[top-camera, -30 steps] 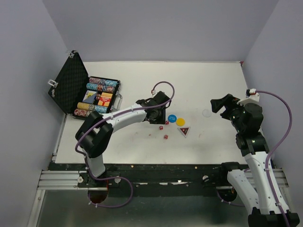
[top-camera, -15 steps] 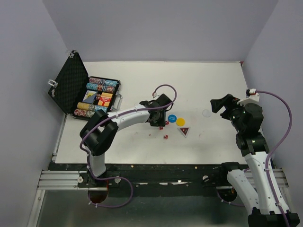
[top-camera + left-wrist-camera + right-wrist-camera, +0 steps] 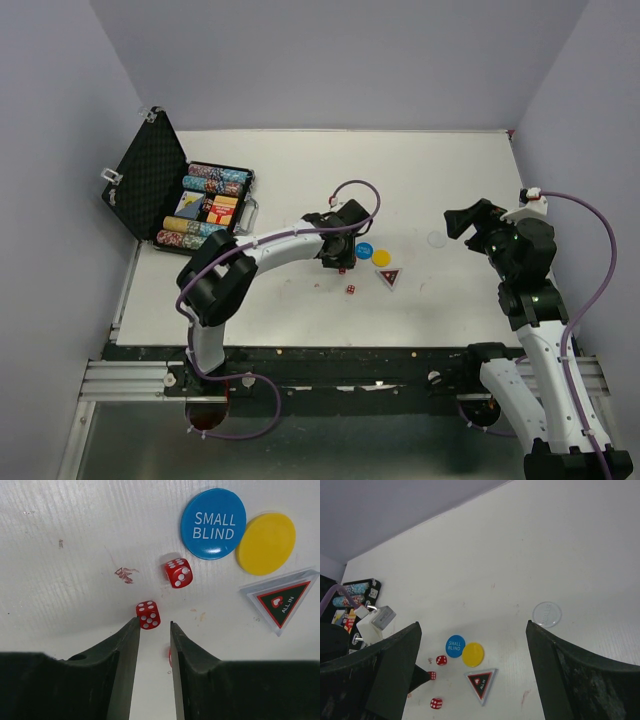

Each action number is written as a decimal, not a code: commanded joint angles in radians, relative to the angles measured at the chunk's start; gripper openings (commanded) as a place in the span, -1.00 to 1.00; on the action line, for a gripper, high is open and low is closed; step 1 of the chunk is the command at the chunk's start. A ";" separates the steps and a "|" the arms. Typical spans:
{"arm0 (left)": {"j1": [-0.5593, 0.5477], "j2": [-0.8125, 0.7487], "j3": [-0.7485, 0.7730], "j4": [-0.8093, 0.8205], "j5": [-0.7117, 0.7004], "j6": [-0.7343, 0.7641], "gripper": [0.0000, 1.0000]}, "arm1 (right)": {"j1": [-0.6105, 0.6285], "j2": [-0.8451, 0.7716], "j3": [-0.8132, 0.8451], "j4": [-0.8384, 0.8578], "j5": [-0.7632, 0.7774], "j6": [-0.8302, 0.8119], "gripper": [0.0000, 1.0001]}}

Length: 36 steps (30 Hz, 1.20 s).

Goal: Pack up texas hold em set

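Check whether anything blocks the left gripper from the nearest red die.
Nothing visible does. The nearest red die lies on bare table just beyond the left gripper, in line with its open jaws; the second die lies farther out.

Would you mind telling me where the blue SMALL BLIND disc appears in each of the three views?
Top external: the blue SMALL BLIND disc lies near the centre of the picture.
Left wrist: the disc is at the upper right.
Right wrist: the disc is lower left of centre.
Shared landmark: the yellow disc, right beside it in every view.
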<state>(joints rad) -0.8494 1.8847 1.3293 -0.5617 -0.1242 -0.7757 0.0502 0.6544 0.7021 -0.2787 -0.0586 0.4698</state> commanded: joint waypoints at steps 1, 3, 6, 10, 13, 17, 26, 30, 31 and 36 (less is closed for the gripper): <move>-0.008 0.031 0.021 -0.017 -0.032 0.004 -0.19 | -0.006 -0.009 0.004 -0.002 -0.023 -0.016 0.87; -0.010 0.036 0.027 -0.023 -0.037 0.006 -0.19 | -0.006 -0.009 0.004 -0.002 -0.023 -0.016 0.87; -0.013 0.045 0.034 -0.033 -0.048 0.012 -0.19 | -0.006 -0.009 0.004 -0.002 -0.023 -0.016 0.87; -0.017 0.053 0.038 -0.037 -0.052 0.013 -0.19 | -0.006 -0.007 0.004 -0.002 -0.023 -0.014 0.87; -0.023 0.060 0.042 -0.033 -0.051 0.016 -0.19 | -0.007 -0.007 0.002 -0.002 -0.024 -0.014 0.87; -0.027 0.051 0.036 -0.009 -0.045 0.019 -0.19 | -0.006 -0.007 0.002 -0.002 -0.024 -0.014 0.87; -0.037 0.030 0.036 0.034 -0.029 0.089 -0.12 | -0.006 -0.007 0.000 -0.002 -0.029 -0.014 0.87; -0.037 0.050 0.051 0.026 -0.028 0.081 -0.11 | -0.006 -0.009 0.002 -0.002 -0.030 -0.016 0.87; -0.037 0.056 0.057 0.022 -0.031 0.081 -0.11 | -0.006 -0.009 0.000 -0.002 -0.032 -0.014 0.87; -0.037 0.068 0.079 0.017 -0.049 0.093 -0.11 | -0.006 -0.009 0.002 -0.002 -0.032 -0.016 0.87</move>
<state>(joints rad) -0.8795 1.9388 1.3666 -0.5446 -0.1467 -0.7025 0.0502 0.6544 0.7021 -0.2787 -0.0696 0.4698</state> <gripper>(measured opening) 0.441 0.934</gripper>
